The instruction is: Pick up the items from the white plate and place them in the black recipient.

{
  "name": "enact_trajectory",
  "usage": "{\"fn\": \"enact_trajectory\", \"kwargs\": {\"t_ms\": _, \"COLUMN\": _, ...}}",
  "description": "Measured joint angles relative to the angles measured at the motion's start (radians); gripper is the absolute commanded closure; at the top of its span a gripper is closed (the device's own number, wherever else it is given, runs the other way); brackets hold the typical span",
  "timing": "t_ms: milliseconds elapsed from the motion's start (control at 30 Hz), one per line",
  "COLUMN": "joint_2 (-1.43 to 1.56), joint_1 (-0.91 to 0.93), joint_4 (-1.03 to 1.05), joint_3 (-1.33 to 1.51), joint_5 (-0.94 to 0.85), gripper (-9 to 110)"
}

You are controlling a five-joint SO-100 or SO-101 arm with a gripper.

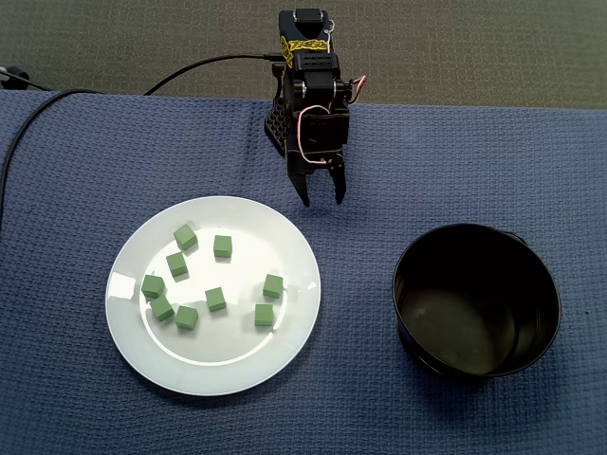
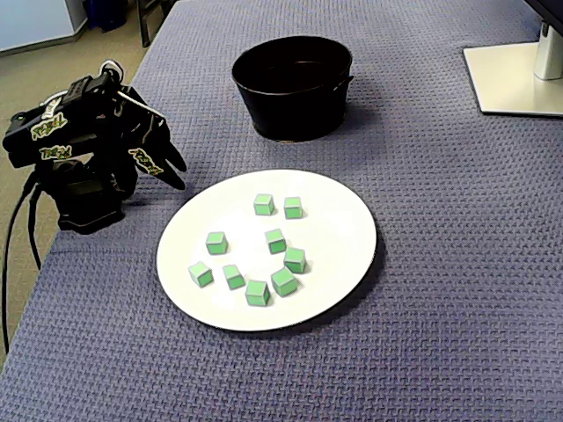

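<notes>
Finding the gripper (image 1: 322, 197) half-open and empty at the cloth's (image 1: 455, 152) edge, I note green cubes (image 1: 215, 300) on the white plate (image 1: 275, 237) ahead.

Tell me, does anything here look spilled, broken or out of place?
Nothing stands out. All the green cubes sit on the white plate, the black pot stands upright, and the tool hangs clear of both.
</notes>
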Motion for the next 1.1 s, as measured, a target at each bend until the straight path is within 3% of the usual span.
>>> {"fn": "enact_trajectory", "kwargs": {"t_ms": 100, "joint_2": 0.0, "joint_1": 0.014, "joint_4": -0.003, "joint_3": -0.002, "joint_5": 0.035, "gripper": 101}}
{"fn": "enact_trajectory", "kwargs": {"t_ms": 367, "joint_2": -0.012, "joint_1": 0.091, "joint_4": -0.052, "joint_3": -0.067, "joint_5": 0.38, "gripper": 101}}
{"fn": "enact_trajectory", "kwargs": {"t_ms": 600, "joint_2": -0.107, "joint_1": 0.152, "joint_4": -0.098, "joint_3": -0.12, "joint_5": 0.422, "gripper": 101}}
{"fn": "enact_trajectory", "kwargs": {"t_ms": 900, "joint_2": -0.566, "joint_1": 0.344, "joint_4": -0.175, "joint_3": -0.482, "joint_5": 0.603, "gripper": 96}}
{"fn": "enact_trajectory", "kwargs": {"t_ms": 1100, "joint_2": -0.873, "joint_1": 0.451, "joint_4": -0.232, "joint_3": -0.68, "joint_5": 0.713, "gripper": 80}}
